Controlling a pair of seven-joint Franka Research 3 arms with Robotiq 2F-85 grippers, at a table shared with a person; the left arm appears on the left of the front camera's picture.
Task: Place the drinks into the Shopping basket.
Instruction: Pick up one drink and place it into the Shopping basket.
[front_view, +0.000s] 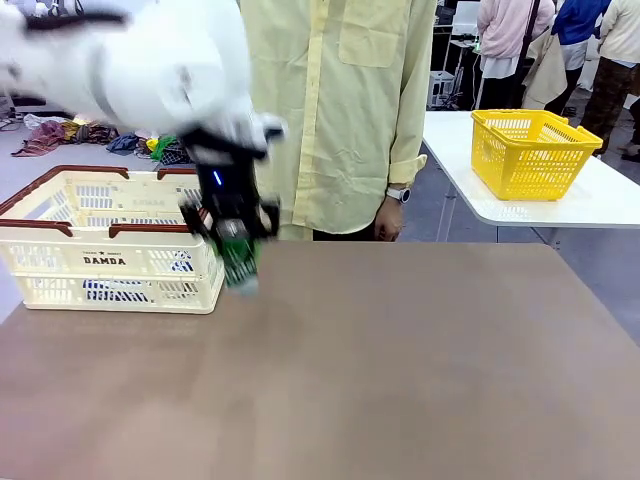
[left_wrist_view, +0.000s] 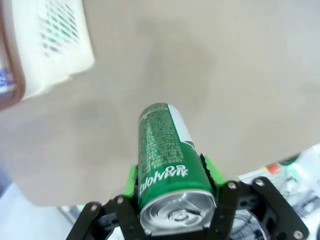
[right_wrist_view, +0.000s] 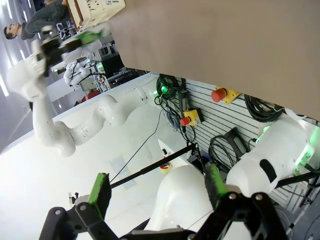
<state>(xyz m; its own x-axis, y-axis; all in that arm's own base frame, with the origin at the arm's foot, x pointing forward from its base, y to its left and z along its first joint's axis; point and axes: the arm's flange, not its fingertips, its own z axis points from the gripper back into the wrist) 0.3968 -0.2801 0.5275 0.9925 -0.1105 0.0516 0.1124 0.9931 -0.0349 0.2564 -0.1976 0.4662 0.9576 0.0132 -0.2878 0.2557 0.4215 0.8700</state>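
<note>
Green can (left_wrist_view: 167, 160) beside Shopping basket (front_view: 110, 260)

Brown table (front_view: 400, 370) in front, white table (front_view: 560, 205) behind right, grey floor, clothes heaped far left (front_view: 60, 135)

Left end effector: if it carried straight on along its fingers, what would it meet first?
Probably the table: the left end effector, shut on a green can, points at bare tabletop beside the basket. Depth unclear.
</note>
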